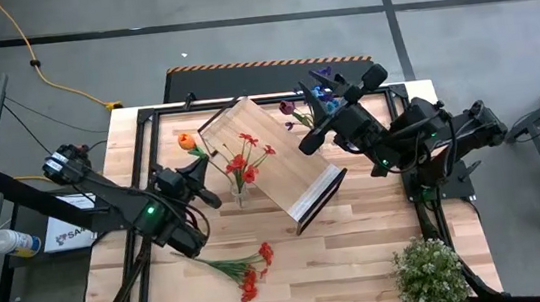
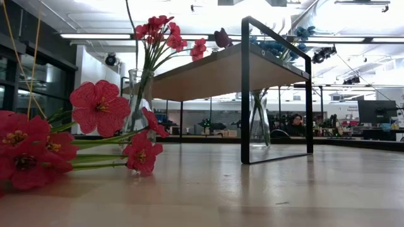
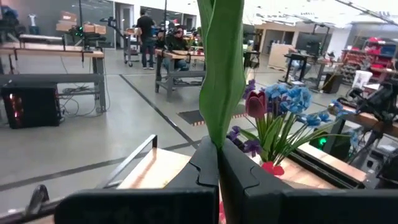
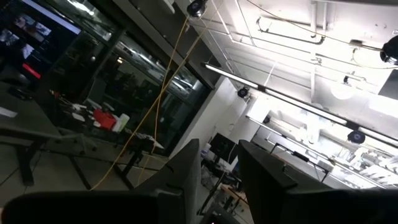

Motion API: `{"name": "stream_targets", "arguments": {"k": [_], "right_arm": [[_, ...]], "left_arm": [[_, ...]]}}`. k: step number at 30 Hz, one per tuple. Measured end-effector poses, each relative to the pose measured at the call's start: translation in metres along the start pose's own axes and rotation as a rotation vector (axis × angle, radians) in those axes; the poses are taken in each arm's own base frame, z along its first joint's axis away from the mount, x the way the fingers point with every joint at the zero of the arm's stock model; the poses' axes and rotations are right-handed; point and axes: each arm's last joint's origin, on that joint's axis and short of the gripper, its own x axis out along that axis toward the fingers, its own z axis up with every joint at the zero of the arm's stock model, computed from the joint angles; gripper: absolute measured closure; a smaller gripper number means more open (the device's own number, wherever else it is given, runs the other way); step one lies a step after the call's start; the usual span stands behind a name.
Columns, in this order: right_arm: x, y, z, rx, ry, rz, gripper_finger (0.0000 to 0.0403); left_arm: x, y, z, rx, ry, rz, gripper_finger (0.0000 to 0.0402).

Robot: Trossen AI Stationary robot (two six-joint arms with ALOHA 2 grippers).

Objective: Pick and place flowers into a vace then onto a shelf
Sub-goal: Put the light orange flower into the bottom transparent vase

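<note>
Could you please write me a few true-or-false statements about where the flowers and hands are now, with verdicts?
1. The left hand is shut on an orange flower's stem. True.
2. A vase of red flowers stands beside the shelf. True.
3. No flowers lie loose on the table. False: a red bunch lies near the front edge.
4. The right hand holds a flower. False: nothing shows between its fingers.
5. The potted plant sits on the shelf. False: it stands at the table's corner.
</note>
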Motion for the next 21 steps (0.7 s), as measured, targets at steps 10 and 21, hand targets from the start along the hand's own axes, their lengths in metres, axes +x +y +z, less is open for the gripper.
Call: {"name": "stream_targets", "arguments": {"k": [10,21], "right_arm": [[0.0,0.0,0.0,-0.001,-0.003,0.001,0.0304],[0.0,0.0,0.001,-0.001,-0.041,0.018,0.0304]], "left_arm": [[0.006,0.001,-0.009,-0.027,-0.003,0.029,0.0372],[0.006,-0.009,-0.022,0.01,-0.003,0.028,0.0372]]}}
